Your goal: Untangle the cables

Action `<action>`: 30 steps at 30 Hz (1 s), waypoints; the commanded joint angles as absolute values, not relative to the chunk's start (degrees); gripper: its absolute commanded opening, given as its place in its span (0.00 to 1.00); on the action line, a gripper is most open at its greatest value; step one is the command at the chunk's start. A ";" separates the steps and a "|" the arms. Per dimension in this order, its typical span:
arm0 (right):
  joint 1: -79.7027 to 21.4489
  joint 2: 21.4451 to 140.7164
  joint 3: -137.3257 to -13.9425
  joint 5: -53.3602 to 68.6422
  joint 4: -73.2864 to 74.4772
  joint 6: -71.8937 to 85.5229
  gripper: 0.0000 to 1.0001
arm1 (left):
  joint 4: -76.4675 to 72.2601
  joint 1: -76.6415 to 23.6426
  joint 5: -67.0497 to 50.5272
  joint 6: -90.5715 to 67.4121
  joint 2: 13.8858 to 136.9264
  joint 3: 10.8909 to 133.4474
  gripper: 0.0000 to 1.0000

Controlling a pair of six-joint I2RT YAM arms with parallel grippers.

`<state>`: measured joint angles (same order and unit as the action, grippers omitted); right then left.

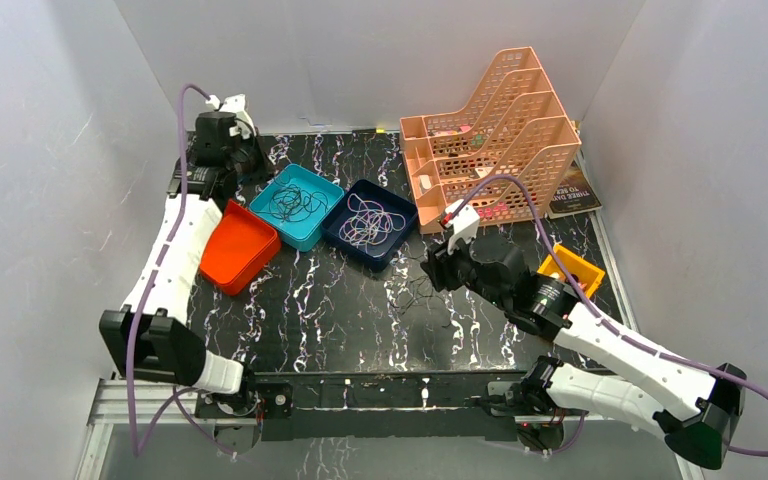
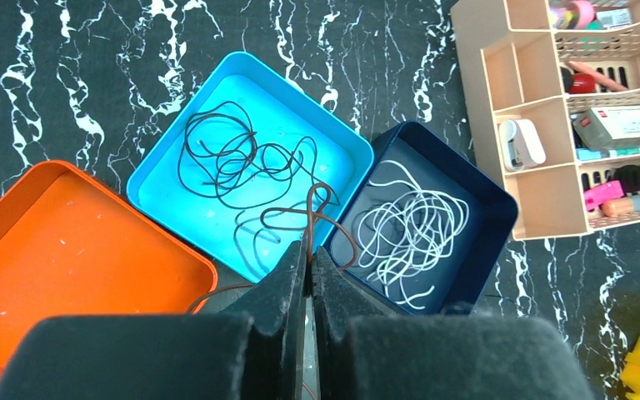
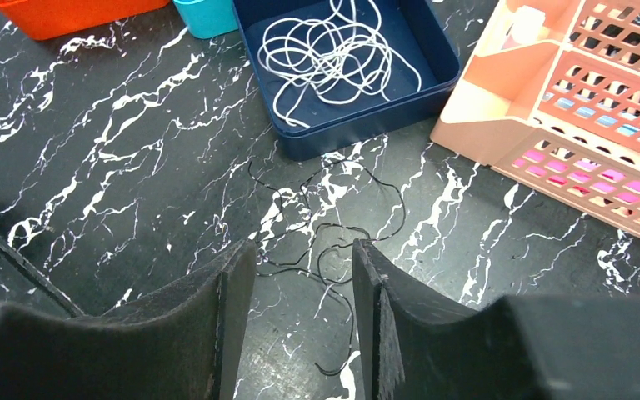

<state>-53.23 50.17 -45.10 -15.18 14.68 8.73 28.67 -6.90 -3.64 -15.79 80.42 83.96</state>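
Observation:
My left gripper [image 2: 308, 250] is raised above the trays and shut on a thin brown cable [image 2: 321, 202]. That cable loops out past the fingertips over the border between the cyan tray [image 2: 160, 171] and the navy tray [image 2: 492, 208]. Black cables [image 2: 229, 150] lie in the cyan tray and whitish cables [image 2: 412, 225] in the navy one. My right gripper [image 3: 304, 250] stands open well above the table, its fingers either side of a loose black cable [image 3: 333, 227] lying on the marble surface in front of the navy tray [image 3: 358, 125].
An empty orange tray [image 1: 240, 248] sits left of the cyan one. A peach desk organiser [image 1: 490, 140] holding small items stands at the back right, with a book [image 1: 572, 195] beside it. A yellow bin [image 1: 572, 268] lies next to the right arm.

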 commanded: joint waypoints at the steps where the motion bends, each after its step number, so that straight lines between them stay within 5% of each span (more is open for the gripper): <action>1: -53.09 48.64 -44.56 -17.61 12.98 8.25 0.55 | 25.09 -6.77 -3.12 -15.18 82.79 83.59 0.00; 30: -53.09 49.28 -42.80 -16.70 15.30 10.63 0.56 | 6.35 -6.86 -4.99 -16.04 116.23 89.79 0.00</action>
